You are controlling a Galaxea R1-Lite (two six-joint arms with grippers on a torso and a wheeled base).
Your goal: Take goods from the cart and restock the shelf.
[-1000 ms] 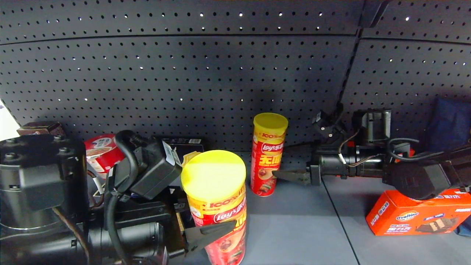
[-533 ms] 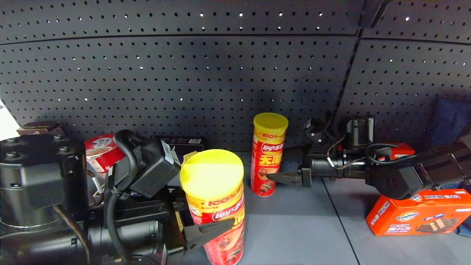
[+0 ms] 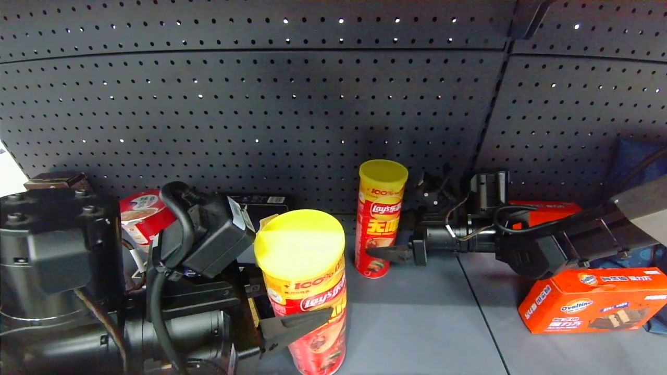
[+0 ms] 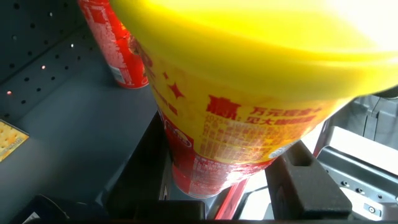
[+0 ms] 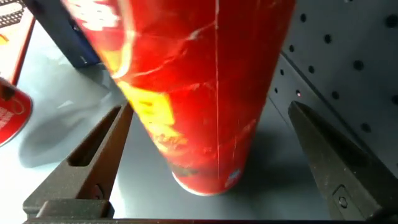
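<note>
Before the perforated black metal backboard [image 3: 260,104], on the smooth grey shelf [image 3: 417,323], a glossy red cylindrical chip can [image 3: 379,219] stands upright between the spread fingers of the right gripper [image 5: 208,118]. The left gripper [image 3: 312,323] clamps a second yellow-lidded can [image 3: 307,281] nearer the front.

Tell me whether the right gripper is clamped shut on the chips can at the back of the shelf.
No: the right gripper straddles the chips can, its fingers spread apart with a gap on each side.
</note>
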